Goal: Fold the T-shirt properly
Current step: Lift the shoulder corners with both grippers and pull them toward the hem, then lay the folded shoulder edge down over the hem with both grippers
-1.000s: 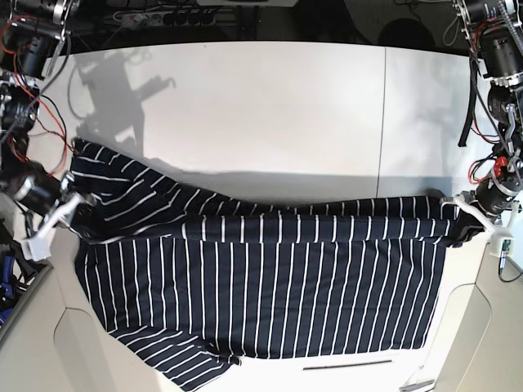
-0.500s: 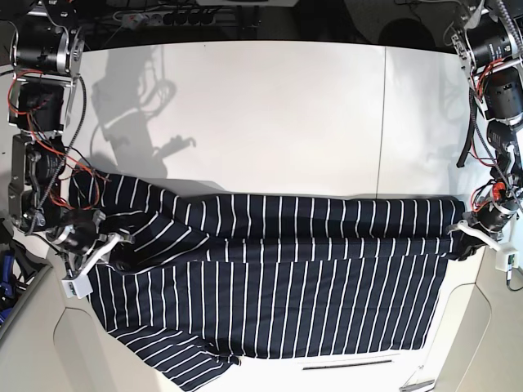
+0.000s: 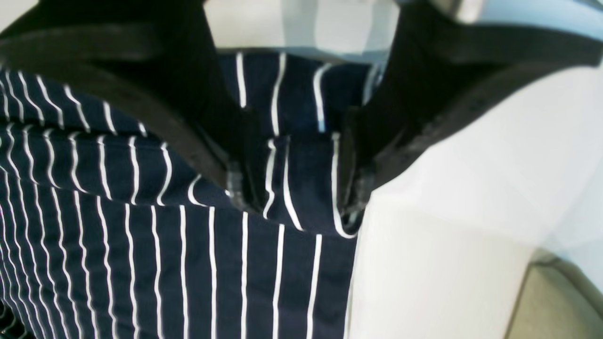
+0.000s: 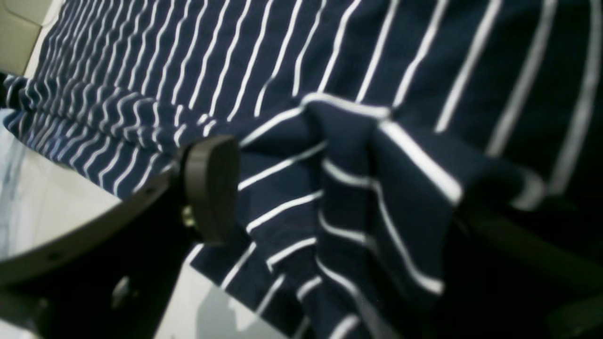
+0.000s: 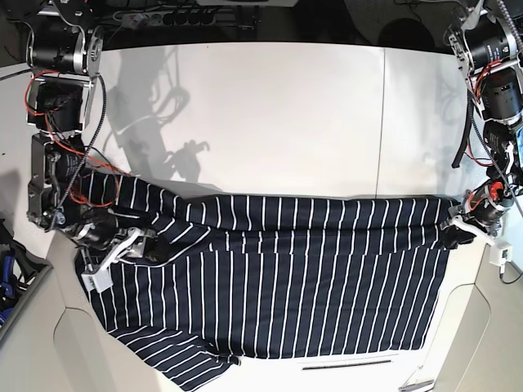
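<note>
While both fingers [image 3: 297,197] pinch it, T-shirt [image 5: 278,286] lies spread

T-shirt [image 5: 278,278]: dark navy, thin white stripes.

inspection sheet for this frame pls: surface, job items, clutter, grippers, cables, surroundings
Surface: white table, far half bare.
Job's things: T-shirt spread across the near half, top edge folded over, one sleeve bunched at near left.
Clutter: nothing seen.
Grippers: left gripper has a fold of shirt edge between its fingers; right gripper has bunched fabric between its fingers, closure unclear.
Cables: red wires along the arms.
Surroundings: power strip behind the table.
</note>
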`<state>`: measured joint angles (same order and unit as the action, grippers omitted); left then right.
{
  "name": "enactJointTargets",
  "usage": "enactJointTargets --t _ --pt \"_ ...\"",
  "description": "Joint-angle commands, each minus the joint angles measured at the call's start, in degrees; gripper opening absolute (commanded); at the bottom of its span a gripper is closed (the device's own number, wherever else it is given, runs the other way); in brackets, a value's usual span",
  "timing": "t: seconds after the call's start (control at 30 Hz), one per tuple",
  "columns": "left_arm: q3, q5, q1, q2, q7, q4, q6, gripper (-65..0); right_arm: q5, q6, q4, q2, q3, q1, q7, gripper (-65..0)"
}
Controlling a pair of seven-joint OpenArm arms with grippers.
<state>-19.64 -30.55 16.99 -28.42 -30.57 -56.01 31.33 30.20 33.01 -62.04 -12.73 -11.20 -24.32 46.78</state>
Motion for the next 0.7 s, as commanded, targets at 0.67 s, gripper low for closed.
enactJointTargets --t 0.67 --pt "-9.5 -10.5 -4.4 -0.3 -2.7 -1.0 7.0 -28.2 3.4 0.1 -9.0 -2.8 -23.0 7.0 4.6 -22.0"
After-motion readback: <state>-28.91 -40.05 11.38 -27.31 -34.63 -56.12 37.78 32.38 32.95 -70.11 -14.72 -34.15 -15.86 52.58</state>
